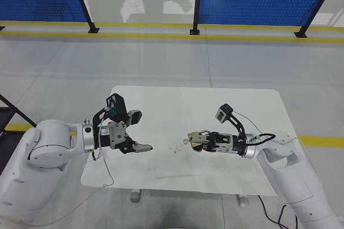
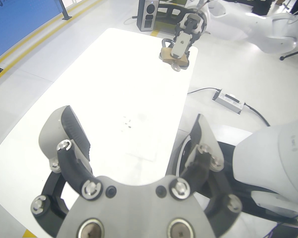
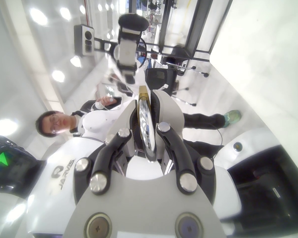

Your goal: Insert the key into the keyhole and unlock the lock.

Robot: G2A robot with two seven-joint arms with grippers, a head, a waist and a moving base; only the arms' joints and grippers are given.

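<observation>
Since the right claw (image 3: 147, 100) is clamped flat on the two broad faces of the lock (image 2: 167, 53), the padlock is held over the worktop (image 2: 109, 75) on that arm's side. Its narrow ends are left free, which looks like a way of offering the keyhole end to the other arm. The body is a squat, brass-coloured block with matt faces. A bright steel shackle (image 2: 165, 42) loops out of one end. At the opposite end a small silvery piece sticks out, and I take it to be the key (image 2: 176, 68), seemingly seated in the keyhole already, though how deep it sits is too small to tell. The left claw (image 2: 136, 130) hangs over the left part of the worktop, well apart from the lock. Its jaws are spread wide with nothing between them, and it points toward the lock as if lined up to come in for the key's head. Its pads (image 2: 75, 127) are black ribbed rubber on curved grey metal backs, a surface suited to pinching a thin, slick bit of metal without slipping. A few dark specks (image 2: 127, 122) lie on the smooth, glossy white worktop between the two arms. By my judgement the turn of the key is not yet done, though I cannot tell whether the shackle has sprung.
</observation>
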